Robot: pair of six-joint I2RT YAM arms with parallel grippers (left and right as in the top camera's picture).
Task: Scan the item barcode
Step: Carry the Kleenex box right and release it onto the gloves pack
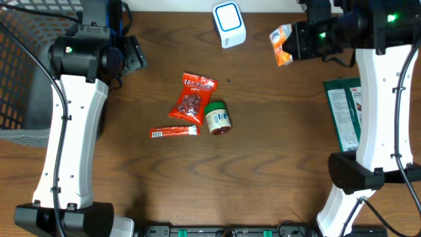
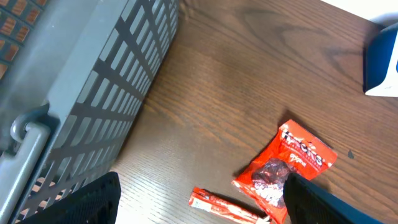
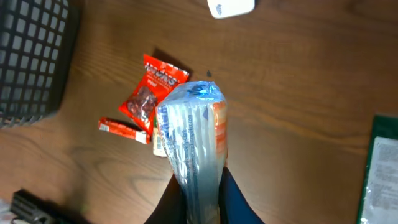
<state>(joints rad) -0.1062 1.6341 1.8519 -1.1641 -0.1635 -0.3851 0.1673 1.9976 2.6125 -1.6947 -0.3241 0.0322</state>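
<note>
Right gripper (image 3: 200,202): jaws closed on packet (image 3: 193,130), near scanner (image 1: 229,24). Left gripper (image 2: 199,202): jaws wide open, empty, above counter (image 1: 263,164).

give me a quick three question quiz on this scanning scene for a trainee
1. True or false: the right gripper is shut on the orange and white crinkly snack packet.
2. Which sits at the overhead view's left edge? A grey mesh basket; B flat green box; C white and blue scanner.
3. Fill in: the left gripper is ____, holding nothing.
Key: 1 true; 2 A; 3 open.
</note>
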